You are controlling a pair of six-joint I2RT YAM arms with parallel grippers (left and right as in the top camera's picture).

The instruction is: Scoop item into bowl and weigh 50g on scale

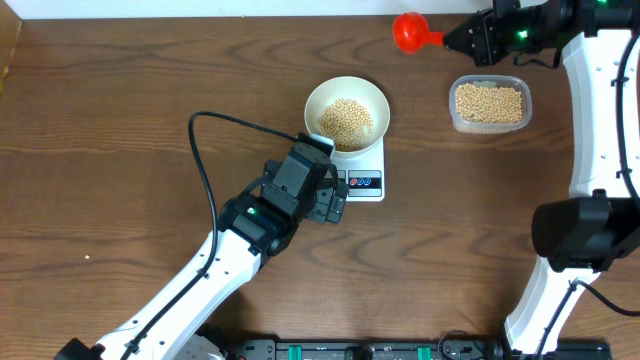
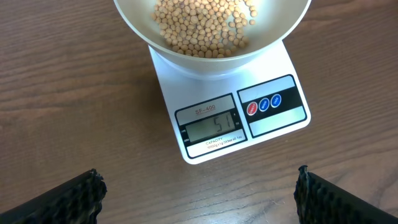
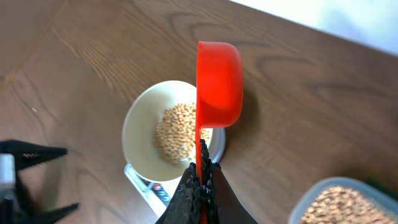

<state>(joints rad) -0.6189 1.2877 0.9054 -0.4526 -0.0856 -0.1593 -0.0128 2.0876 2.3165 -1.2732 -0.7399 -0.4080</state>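
Beans in bowl on scale

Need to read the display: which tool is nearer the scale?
Left. The left tool hovers open just in front of the scale; right tool holds the scoop well beyond it, by the tub.

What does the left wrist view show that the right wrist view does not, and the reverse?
Only the left wrist view shows the LCD display, which seems to read 51. Only the right wrist view shows the red scoop clamped in the right gripper, and the clear tub of beans. Both show the white bowl of beans on the scale.
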